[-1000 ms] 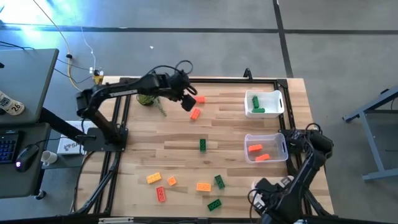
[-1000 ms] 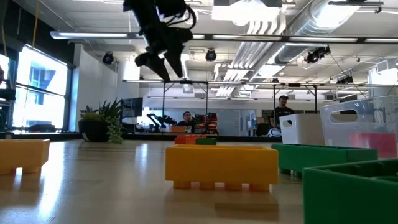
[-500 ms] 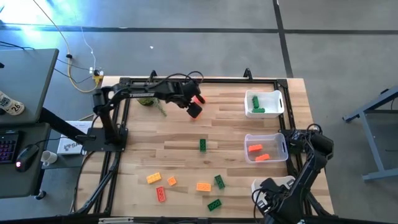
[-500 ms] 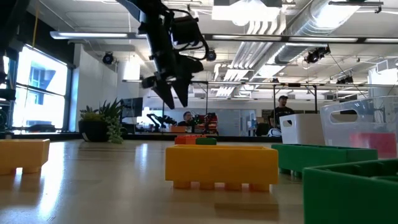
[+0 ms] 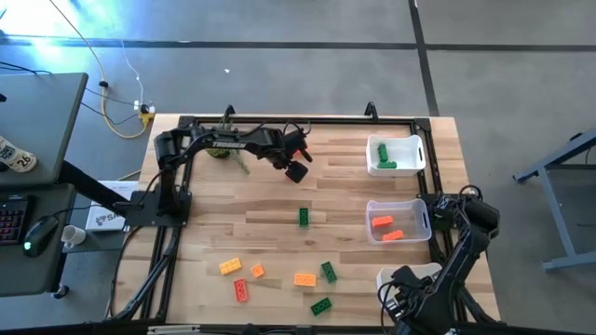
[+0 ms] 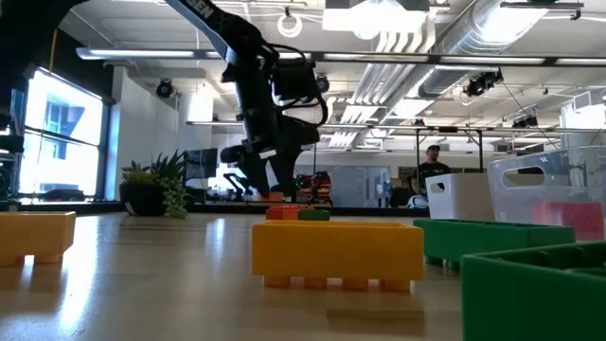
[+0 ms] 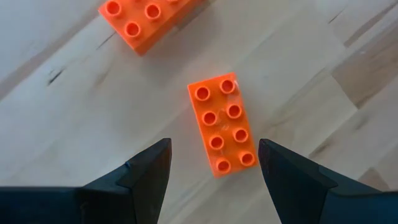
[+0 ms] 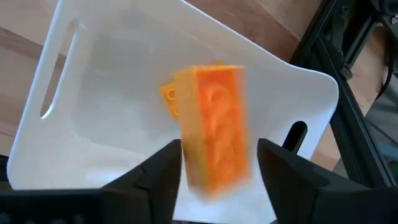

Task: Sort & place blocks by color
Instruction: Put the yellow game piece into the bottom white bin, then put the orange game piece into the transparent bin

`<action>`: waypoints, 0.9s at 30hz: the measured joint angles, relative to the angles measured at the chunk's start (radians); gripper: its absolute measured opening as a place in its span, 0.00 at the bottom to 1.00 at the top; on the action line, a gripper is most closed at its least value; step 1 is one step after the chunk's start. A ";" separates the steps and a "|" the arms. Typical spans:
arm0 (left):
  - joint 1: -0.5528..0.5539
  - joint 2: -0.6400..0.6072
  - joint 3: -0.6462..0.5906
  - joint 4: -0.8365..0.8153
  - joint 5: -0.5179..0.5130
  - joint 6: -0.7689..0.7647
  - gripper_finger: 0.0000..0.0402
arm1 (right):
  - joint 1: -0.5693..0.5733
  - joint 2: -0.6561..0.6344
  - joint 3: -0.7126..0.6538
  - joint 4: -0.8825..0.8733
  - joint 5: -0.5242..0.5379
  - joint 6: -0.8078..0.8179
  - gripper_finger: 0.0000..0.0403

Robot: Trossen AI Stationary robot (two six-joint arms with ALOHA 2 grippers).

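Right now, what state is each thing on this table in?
Left gripper: open, above a flat-lying red-orange brick.
Right gripper: open, with a yellow-orange brick apparently dropping.
Near bin: under that brick, one yellow-orange brick inside.
Middle bin: holds red-orange bricks.
Far bin: holds green bricks.
Loose bricks: unsorted on the table.

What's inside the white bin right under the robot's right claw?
In the right wrist view, a yellow-orange block, blurred, sits between the right gripper fingers above the white bin. Another yellow piece peeks from behind it; the floor under the block is hidden.
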 joint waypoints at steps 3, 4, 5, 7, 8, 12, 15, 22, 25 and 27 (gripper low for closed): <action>0.000 0.013 0.000 0.004 0.004 0.000 0.57 | 0.000 0.000 0.000 -0.002 0.024 -0.001 0.55; 0.000 0.017 0.000 0.009 0.004 0.000 0.57 | 0.000 0.000 0.000 -0.006 0.029 -0.002 0.56; 0.000 0.021 0.000 0.012 0.004 0.000 0.57 | 0.000 0.000 0.000 -0.011 0.033 -0.002 0.56; 0.000 0.030 0.000 0.010 0.004 0.001 0.57 | 0.000 0.000 0.000 -0.016 0.047 0.001 0.56; 0.000 0.034 0.000 0.012 0.005 0.001 0.57 | 0.000 0.000 0.000 -0.015 0.052 0.004 0.56; -0.003 0.038 0.000 0.014 0.019 0.003 0.57 | 0.000 0.000 0.000 -0.016 0.054 0.005 0.56; -0.009 0.038 0.000 0.028 0.019 0.003 0.57 | 0.000 0.000 0.000 -0.016 0.057 0.005 0.56; -0.020 0.043 0.000 0.060 0.018 0.003 0.57 | 0.000 0.000 0.000 -0.016 0.058 0.006 0.56; -0.020 0.051 0.000 0.059 0.006 0.003 0.57 | 0.000 0.000 0.000 -0.016 0.058 0.007 0.56; -0.022 0.059 0.000 0.068 -0.005 0.001 0.57 | 0.000 0.000 0.000 -0.016 0.058 0.007 0.56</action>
